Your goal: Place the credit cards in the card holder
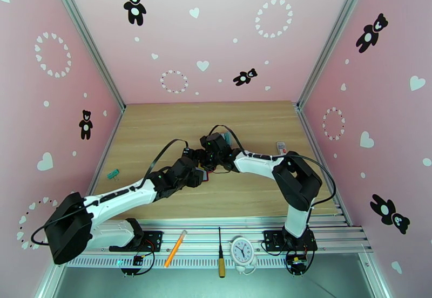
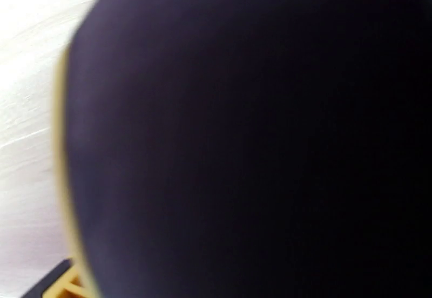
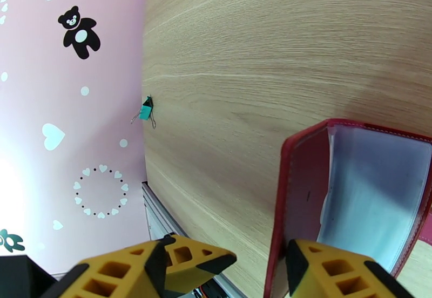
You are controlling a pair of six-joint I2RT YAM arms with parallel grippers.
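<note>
The card holder [image 3: 302, 185] stands open in the middle of the table [image 3: 243, 51]. Its red cover leans on one finger of the right gripper [image 3: 254, 256], whose jaws gape without clamping, likely to keep the pockets exposed. The left gripper [image 1: 197, 177] sits beside it; its grip cannot be told.

Right arm [image 1: 259, 163] bent inward; right end effector [image 3: 262, 256] spread.

Card holder [image 3: 299, 185]: dark-red, stitched edge, lying open near the centre of the table [image 3: 243, 51]. One cover is raised off the table. Grey clear pockets exposed inside.
</note>
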